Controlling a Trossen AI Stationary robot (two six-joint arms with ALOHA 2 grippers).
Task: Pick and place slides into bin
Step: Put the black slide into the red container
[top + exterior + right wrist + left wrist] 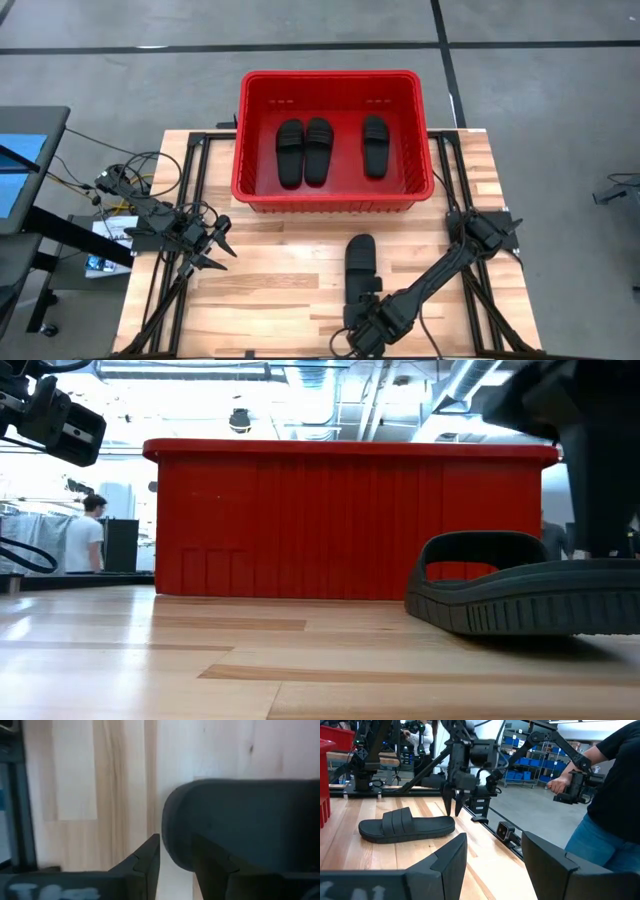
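Note:
Three black slides point(317, 150) lie flat, soles down, in the red bin point(330, 198) at the table's far middle. A fourth slide point(359, 260) lies sole-down on the table near the front, strap toward the bin. It also shows in the low view point(520, 600) and the left wrist view point(405, 825). My right gripper point(175, 845) is open and points down over this slide's heel end point(240, 820). One finger point(147, 860) stands just outside the heel's edge, the other point(212, 865) over the footbed. My left gripper point(222, 240) is open and empty at the table's left. My right gripper stands astride the rounded heel edge point(167, 825) of the slide on the table, coming from above and pointing down. I cannot tell whether its fingers touch the slide. The slide lies flat on the wood.
Bare wood lies between the bin and the slide and across the table's left half. Black frame rails point(190, 200) run along both sides. A person point(615, 795) stands beyond the table holding a device. Another person point(85, 535) shows far back in the low view.

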